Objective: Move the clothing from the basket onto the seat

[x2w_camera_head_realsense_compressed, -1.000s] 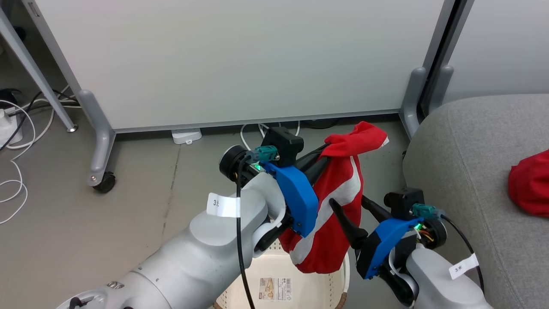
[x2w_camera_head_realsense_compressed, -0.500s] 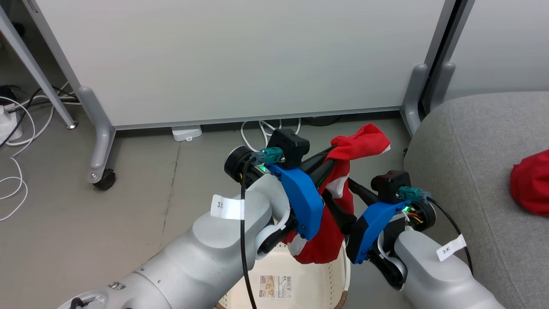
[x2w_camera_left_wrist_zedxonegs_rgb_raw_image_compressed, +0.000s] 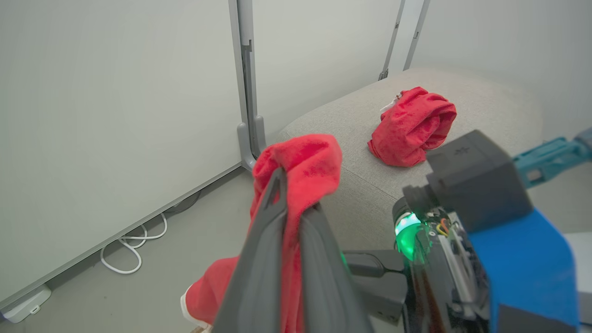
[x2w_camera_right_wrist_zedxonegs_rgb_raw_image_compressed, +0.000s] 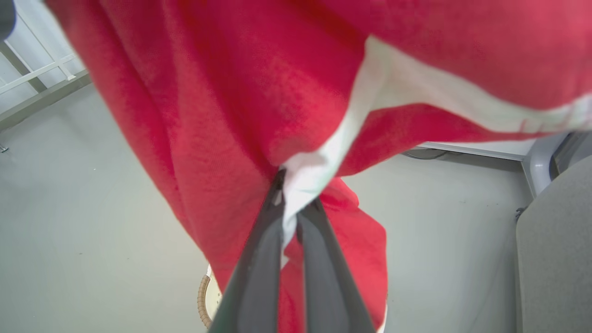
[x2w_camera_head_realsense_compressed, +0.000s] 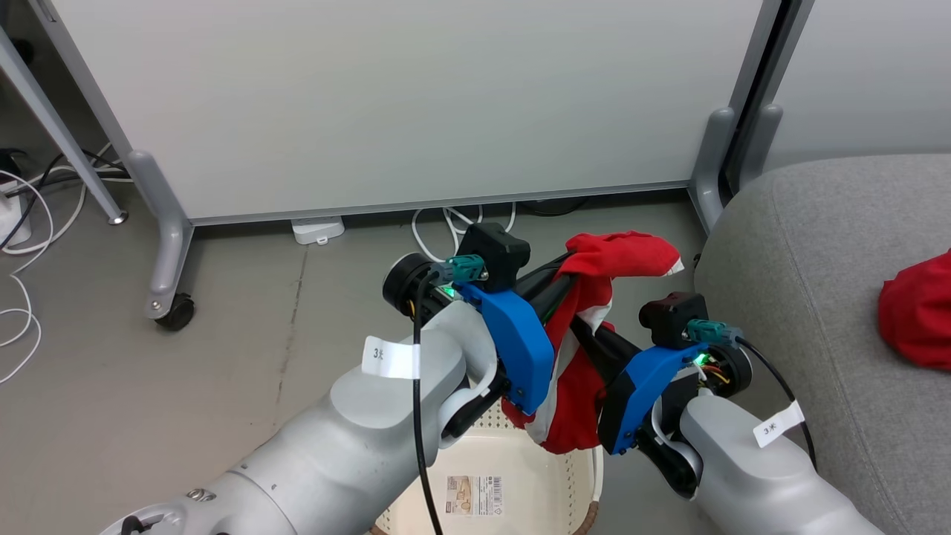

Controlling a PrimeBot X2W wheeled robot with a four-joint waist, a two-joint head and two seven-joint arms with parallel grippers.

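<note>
Here, in the head view, a white tag [x2w_camera_head_realsense_compressed: 390, 358] on the left forearm and another white tag [x2w_camera_head_realsense_compressed: 776, 425] on the right forearm each carry a "3" followed by a character too small to read. A printed sticker [x2w_camera_head_realsense_compressed: 476, 495] with a barcode lies on the floor of the basket [x2w_camera_head_realsense_compressed: 587, 475]; its text is not legible. The left gripper [x2w_camera_head_realsense_compressed: 572, 266] is pressed together on the upper fold of the striped garment [x2w_camera_head_realsense_compressed: 628, 253], which hangs above the basket. The right gripper [x2w_camera_head_realsense_compressed: 583, 334] meets the same garment lower down. The second garment [x2w_camera_head_realsense_compressed: 917, 312] lies on the sofa [x2w_camera_head_realsense_compressed: 817, 260], at the right edge of this view. A pale partition panel [x2w_camera_head_realsense_compressed: 409, 104] stands behind, with white cables [x2w_camera_head_realsense_compressed: 453, 223] at its foot.

In the left wrist view, the left gripper [x2w_camera_left_wrist_zedxonegs_rgb_raw_image_compressed: 291, 208] has its jaws closed, with red cloth of the striped garment [x2w_camera_left_wrist_zedxonegs_rgb_raw_image_compressed: 300, 157] pinched between them and draped over their tips. Beyond, the second garment [x2w_camera_left_wrist_zedxonegs_rgb_raw_image_compressed: 411, 125] rests bunched on the sofa [x2w_camera_left_wrist_zedxonegs_rgb_raw_image_compressed: 485, 101].

In the right wrist view, the right gripper [x2w_camera_right_wrist_zedxonegs_rgb_raw_image_compressed: 296, 199] is nipped shut on the white stripe [x2w_camera_right_wrist_zedxonegs_rgb_raw_image_compressed: 416, 92] of the striped garment [x2w_camera_right_wrist_zedxonegs_rgb_raw_image_compressed: 208, 92], which hangs across the upper half of the view. The brown rim of the basket [x2w_camera_right_wrist_zedxonegs_rgb_raw_image_compressed: 203, 296] appears below, and the sofa [x2w_camera_right_wrist_zedxonegs_rgb_raw_image_compressed: 555, 231] at the right.
</note>
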